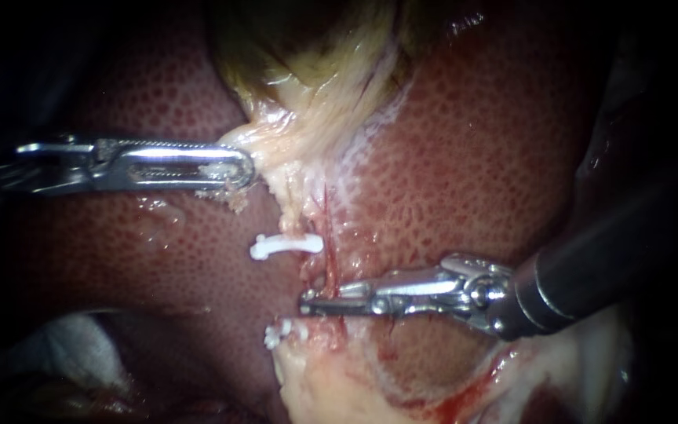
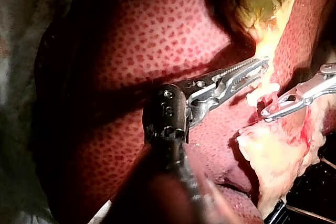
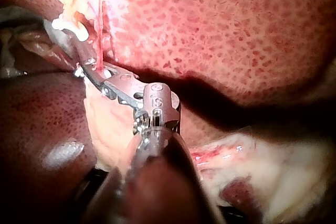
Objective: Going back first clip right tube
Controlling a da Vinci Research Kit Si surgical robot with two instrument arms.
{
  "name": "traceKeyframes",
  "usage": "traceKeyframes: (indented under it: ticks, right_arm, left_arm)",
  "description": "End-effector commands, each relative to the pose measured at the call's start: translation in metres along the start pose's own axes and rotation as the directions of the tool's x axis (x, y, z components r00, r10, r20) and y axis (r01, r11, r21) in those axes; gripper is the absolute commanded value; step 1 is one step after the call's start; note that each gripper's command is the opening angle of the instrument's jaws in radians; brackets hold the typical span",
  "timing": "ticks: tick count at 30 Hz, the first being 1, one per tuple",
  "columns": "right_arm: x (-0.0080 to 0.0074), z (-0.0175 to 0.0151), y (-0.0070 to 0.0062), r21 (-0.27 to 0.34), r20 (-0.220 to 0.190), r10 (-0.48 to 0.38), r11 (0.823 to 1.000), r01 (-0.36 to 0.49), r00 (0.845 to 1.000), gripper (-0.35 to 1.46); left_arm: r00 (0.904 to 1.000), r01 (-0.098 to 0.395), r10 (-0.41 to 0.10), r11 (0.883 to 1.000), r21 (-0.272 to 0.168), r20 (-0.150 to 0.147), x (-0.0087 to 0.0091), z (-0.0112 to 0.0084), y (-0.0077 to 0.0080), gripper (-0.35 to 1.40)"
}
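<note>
While clamping gallbladder (image 1: 315, 71) in left instrument (image 1: 241, 169): clip (image 1: 286, 246) on tube (image 1: 328, 276) done; right instrument (image 1: 308, 302), jaws still around it, yet to retreat.

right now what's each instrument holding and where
Left instrument grips the pale tissue at the lower end of the gallbladder; the right instrument has its jaws around the thin red tube.

You have the liver (image 1: 480, 157) across most of the field, dark red and finely mottled, on both sides of the middle. At the top sits the gallbladder (image 1: 308, 47), yellow-green, narrowing downward into pale stringy tissue. Below lies a lump of pale fatty tissue (image 1: 339, 385), bloodstained along its edge. A white cloth (image 1: 72, 345) shows at lower left.
</note>
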State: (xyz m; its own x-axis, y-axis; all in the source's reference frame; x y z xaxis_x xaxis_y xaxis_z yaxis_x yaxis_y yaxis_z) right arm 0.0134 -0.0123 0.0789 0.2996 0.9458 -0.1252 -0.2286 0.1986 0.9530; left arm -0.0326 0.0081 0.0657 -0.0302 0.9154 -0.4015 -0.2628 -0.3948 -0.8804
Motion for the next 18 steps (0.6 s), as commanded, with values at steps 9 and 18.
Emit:
traceKeyframes:
  ticks: [9, 18]
  right_arm:
    - [0.0003, 0.0002, 0.0, 0.01, 0.014, 0.06, 0.998, -0.06, 0.998, -0.23]
    - [0.0017, 0.0003, 0.0, -0.063, -0.081, -0.134, 0.99, 0.129, 0.988, 0.49]
  left_arm:
    - [1.0, 0.0, 0.0, 1.0, 0.001, 0.0, 0.0, 0.0, 0.0, -0.35]
    - [1.0, -0.001, 0.001, 1.0, 0.001, 0.0, -0.0001, 0.0, 0.0, -0.35]
